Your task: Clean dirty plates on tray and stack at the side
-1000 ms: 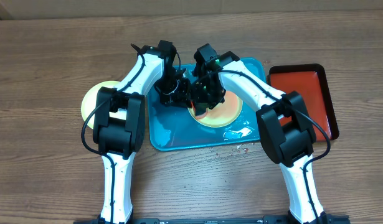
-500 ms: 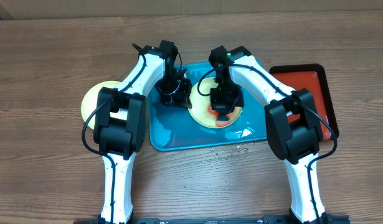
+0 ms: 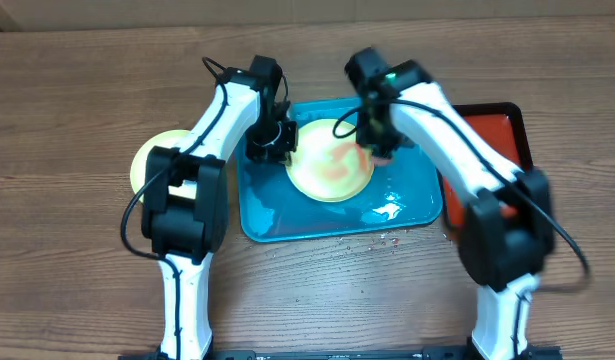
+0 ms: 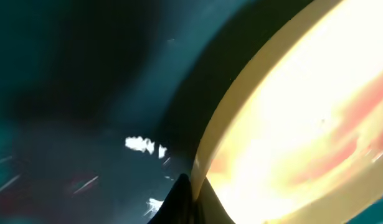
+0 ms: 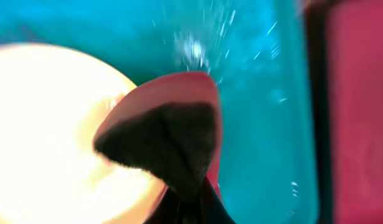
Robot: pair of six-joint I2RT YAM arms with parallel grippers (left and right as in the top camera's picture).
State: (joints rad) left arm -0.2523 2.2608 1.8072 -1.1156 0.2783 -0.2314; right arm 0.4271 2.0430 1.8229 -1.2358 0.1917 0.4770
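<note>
A yellow-green-rimmed plate (image 3: 330,168) with red smears lies on the turquoise tray (image 3: 277,215). My left gripper (image 3: 278,141) is shut on the plate's left rim. In the left wrist view its fingertips (image 4: 192,194) pinch the rim of the plate (image 4: 303,118) above the tray (image 4: 85,74). My right gripper (image 3: 377,135) is shut on a red sponge (image 3: 381,150) at the plate's right edge. In the right wrist view the gripper (image 5: 188,208) holds the sponge (image 5: 172,127), dark side up, above the tray beside the plate. Another yellow-green plate (image 3: 147,162) lies on the table to the left, partly hidden by the left arm.
A smaller red dark-rimmed tray (image 3: 499,145) stands right of the turquoise one and also shows in the right wrist view (image 5: 359,93). Water pools on the tray floor (image 3: 387,212). Droplets lie on the wooden table (image 3: 387,240) in front of it.
My right gripper has swept the sponge from the plate's middle to its right edge, with the arm swinging right. The plate has shifted slightly left and back in the left gripper's hold.
</note>
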